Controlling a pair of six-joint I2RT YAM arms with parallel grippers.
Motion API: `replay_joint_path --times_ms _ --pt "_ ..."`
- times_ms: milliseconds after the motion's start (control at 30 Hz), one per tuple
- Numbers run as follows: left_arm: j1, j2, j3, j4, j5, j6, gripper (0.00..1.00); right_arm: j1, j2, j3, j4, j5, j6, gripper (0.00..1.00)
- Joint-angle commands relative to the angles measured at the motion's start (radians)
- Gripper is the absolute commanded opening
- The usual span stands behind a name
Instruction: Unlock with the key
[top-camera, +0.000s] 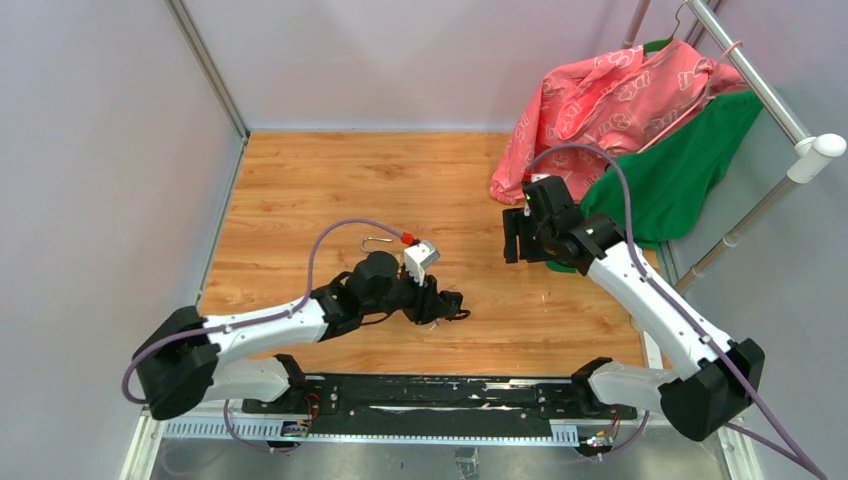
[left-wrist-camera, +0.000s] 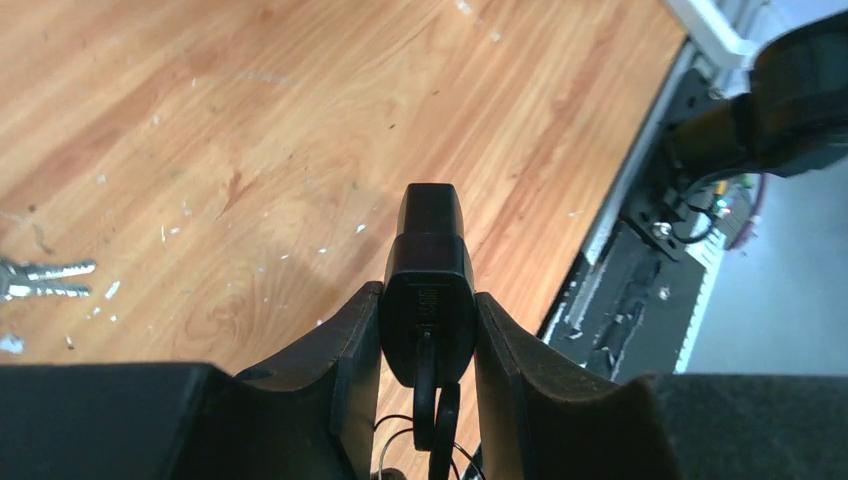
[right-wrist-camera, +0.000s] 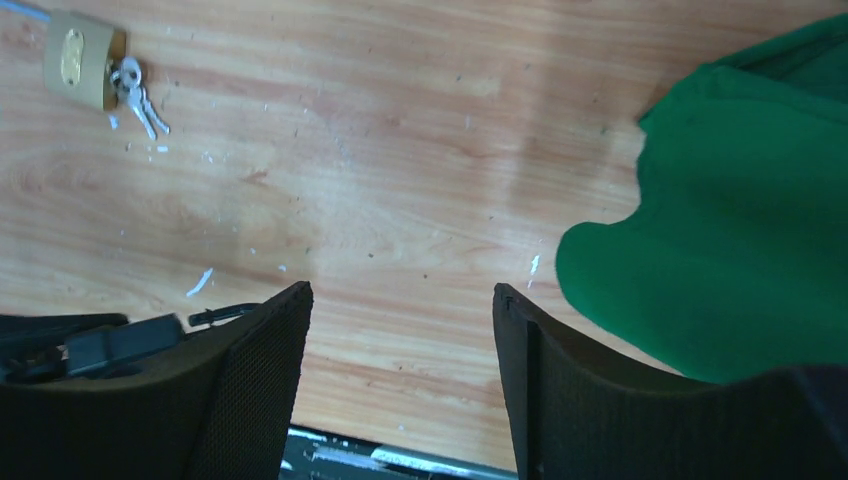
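Brass padlock (right-wrist-camera: 83, 65) lies flat on the wooden table (right-wrist-camera: 400, 150), with a small bunch of keys (right-wrist-camera: 138, 98) touching its side. Near it, the left gripper (left-wrist-camera: 428, 302) is clamped on a black block-shaped object (left-wrist-camera: 430, 240), and thin wire rings hang beneath that. Right gripper (right-wrist-camera: 400, 292) hovers well apart from the lock, jaws wide and empty, beside a green cloth (right-wrist-camera: 740, 200).

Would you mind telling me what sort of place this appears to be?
Probably a robotics test cell: plain grey partition walls enclose a wood-grain tabletop, with a white metal clothes rail of garments and a brass padlock as practice props.
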Motion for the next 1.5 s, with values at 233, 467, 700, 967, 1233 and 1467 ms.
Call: replay_joint_path --times_ms 233,467,700,967,1233,1467 --pt "0.004 0.304 0.15 0.175 -0.113 -0.23 0.0 -0.013 -0.066 -0.098 0.101 0.061 0.02 0.7" --pt "0.081 0.443 0.198 0.178 -0.078 -0.347 0.01 -0.014 -0.075 -0.095 0.118 0.046 0.01 0.7" --pt "0.121 0.548 0.214 0.178 -0.048 -0.376 0.17 -0.016 -0.079 -0.1 0.134 0.017 0.01 0.71" --pt "0.131 0.502 0.173 0.176 -0.095 -0.363 0.71 -0.015 -0.089 -0.103 0.154 -0.013 0.009 0.73" --pt "0.136 0.322 0.129 0.064 -0.208 -0.289 0.92 -0.016 -0.111 -0.114 0.217 -0.053 -0.021 0.8" --pt "0.136 0.015 0.075 -0.172 -0.478 -0.184 1.0 -0.014 -0.188 -0.187 0.351 -0.033 -0.06 0.89"
